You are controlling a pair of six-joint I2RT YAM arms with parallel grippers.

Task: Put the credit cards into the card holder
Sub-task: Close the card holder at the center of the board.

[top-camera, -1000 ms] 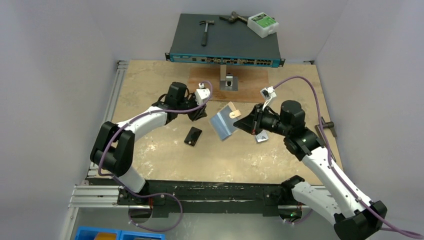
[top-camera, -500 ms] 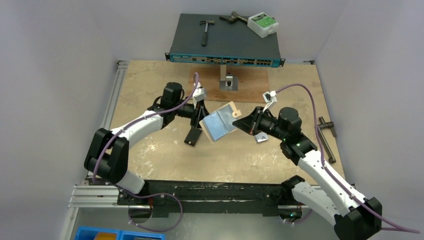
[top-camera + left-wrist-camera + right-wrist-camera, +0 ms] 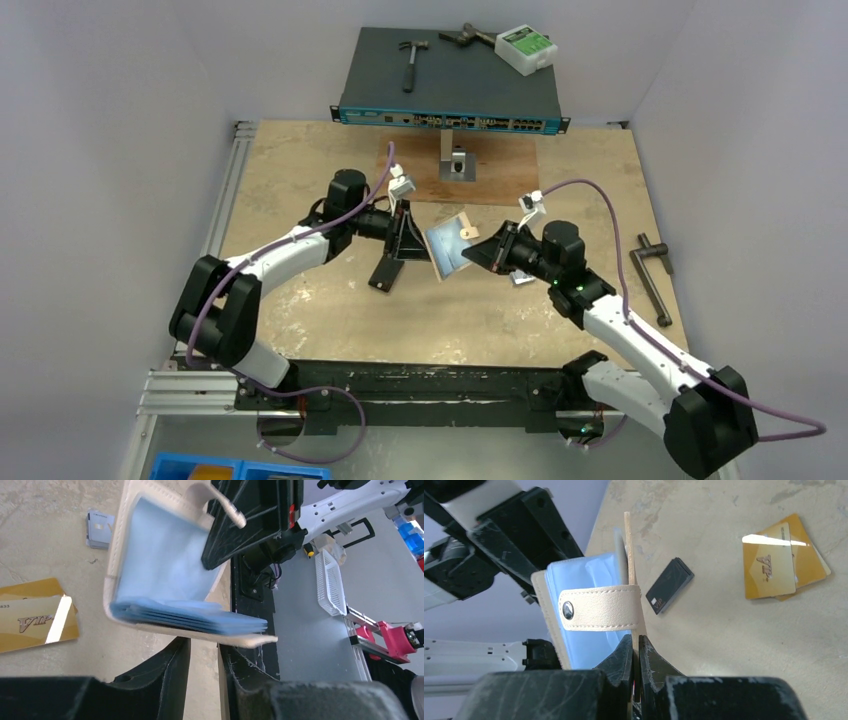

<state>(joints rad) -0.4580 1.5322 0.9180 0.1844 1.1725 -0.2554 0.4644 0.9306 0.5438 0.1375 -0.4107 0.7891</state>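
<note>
Right claw [image 3: 635, 642] first: its jaws are pressed together on the thin edge of one cover of the small beige-tan folding card holder [image 3: 596, 609]. It is held up off the pale worn wooden table [image 3: 300, 170], spread open, snap strap hanging across the bluish clear pockets. Facing it, the left claw [image 3: 204, 647] has its jaws partly apart with nothing between them. Bare table shows through the gap, and the holder's lower flap sits right at the fingertips.

Every card lies down on the table. Two shiny gold plastic cards [image 3: 774, 562] overlap, a flat black rectangular card [image 3: 669, 585] lies beside them, and a silver-grey card [image 3: 99, 527] is further off. By my reading, none is loaded yet.

What could go wrong? That pinch is on one narrow edge, so a nudge from the left claw could twist the holder round or pull it free. The pocket sheets are stacked thin and close, so a card might slide between the wrong leaves. The two claws are also nearly nose to nose, and a clash looks possible.

The overhead view shows the holder hanging between both arms, but the gold cards cannot be made out there. Both wrist views show them plainly. Only the left wrist view shows the layered pocket edges, and only the right shows the grip itself.
</note>
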